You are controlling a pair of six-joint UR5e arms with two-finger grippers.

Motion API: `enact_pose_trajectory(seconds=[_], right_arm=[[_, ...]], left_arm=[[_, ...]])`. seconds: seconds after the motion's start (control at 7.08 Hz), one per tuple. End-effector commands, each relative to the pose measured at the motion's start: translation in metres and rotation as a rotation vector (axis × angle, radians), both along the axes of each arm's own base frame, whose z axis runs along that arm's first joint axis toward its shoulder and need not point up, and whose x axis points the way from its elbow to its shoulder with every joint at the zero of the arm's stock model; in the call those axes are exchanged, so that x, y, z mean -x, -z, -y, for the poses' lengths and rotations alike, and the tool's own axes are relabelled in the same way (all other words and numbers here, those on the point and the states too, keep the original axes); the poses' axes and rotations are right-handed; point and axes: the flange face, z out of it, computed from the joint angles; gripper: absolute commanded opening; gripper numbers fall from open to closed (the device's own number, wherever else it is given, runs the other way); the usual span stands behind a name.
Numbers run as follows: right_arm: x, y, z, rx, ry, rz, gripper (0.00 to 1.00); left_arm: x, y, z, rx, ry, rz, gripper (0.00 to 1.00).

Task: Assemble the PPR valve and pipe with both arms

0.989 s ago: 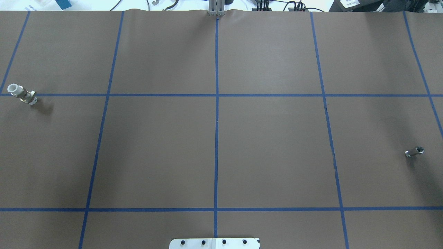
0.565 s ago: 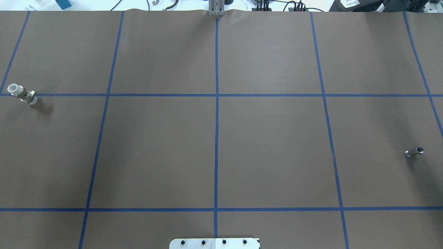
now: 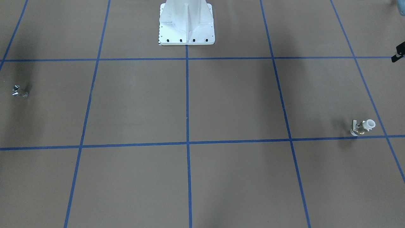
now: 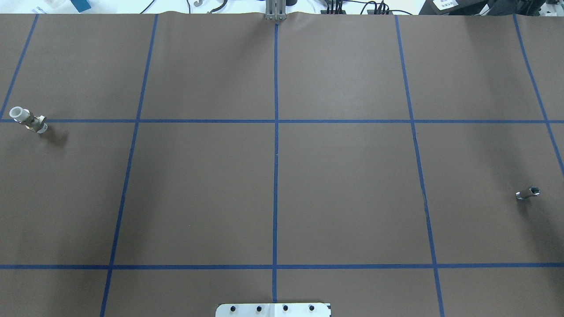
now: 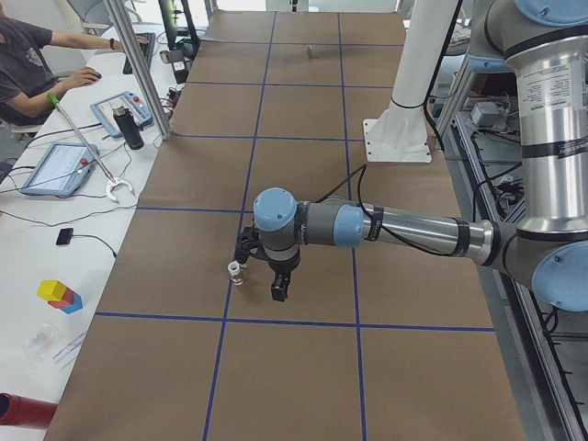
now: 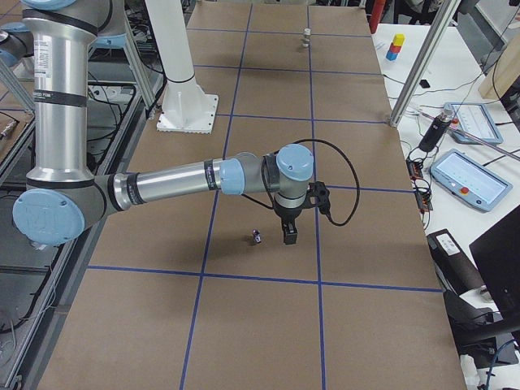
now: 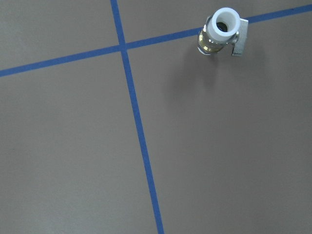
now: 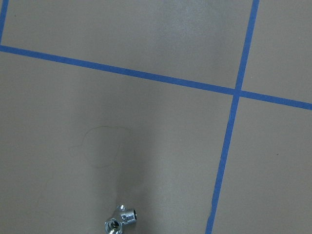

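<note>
left gripper (image 5: pixel 281 290) hangs low over the table (image 4: pixel 343 185), pointing down, just beside the ppr valve (image 5: pixel 236 273) and not touching it. it shows only in the side view, its fingers spread wide open. nothing appears to be held in it.

right gripper (image 6: pixel 289 236) is in much the same pose at the other end of the table, low and pointing down, just beside the pipe (image 6: pixel 256 237) with a small gap between them. it too shows only from the side, and it is wide open.

the left wrist camera looks straight down into the valve's round white socket (image 7: pixel 225 22), so the valve stands on end with the socket up, the brass middle below it and the flat lever sticking out to one side. it stands right against a blue tape line (image 4: pixel 202 120), on the robot's side of it, near a crossing of two lines, far out on the robot's left.

the pipe stands on end in an open square far out on the robot's right, well apart from any tape line. in the right wrist view it sits at the bottom edge, one round opening facing the camera.

valve and pipe are well apart, at opposite ends of the brown, tape-gridded table, with the robot's white pedestal (image 3: pixel 186 22) between the two ends.
</note>
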Motion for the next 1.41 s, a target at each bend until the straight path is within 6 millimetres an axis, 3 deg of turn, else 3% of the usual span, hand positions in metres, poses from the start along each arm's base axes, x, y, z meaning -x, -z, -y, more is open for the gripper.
enact_pose_trajectory(seconds=[0.0,0.14,0.71,0.85,1.13,1.27], right_arm=[[0.0,0.0,0.0,-0.001,0.0,-0.001,0.99],[0.0,0.0,0.0,0.0,0.0,0.0,1.0],[0.0,0.001,0.0,-0.002,0.0,0.002,0.99],[0.0,0.002,0.0,-0.003,0.0,0.002,0.99],[0.0,0.001,0.0,-0.002,0.0,0.002,1.0],[0.0,0.001,0.0,0.0,0.0,0.003,0.99]], left_arm=[[0.001,0.004,-0.004,-0.005,0.003,-0.036,1.0],[0.003,-0.002,-0.014,-0.005,0.008,-0.039,1.0],[0.0,-0.001,-0.012,0.008,0.017,-0.039,1.0],[-0.004,0.01,0.001,0.013,0.037,-0.037,0.99],[-0.009,0.011,0.033,0.009,0.037,-0.033,1.0],[-0.038,0.017,0.072,0.017,0.01,-0.022,1.0]])
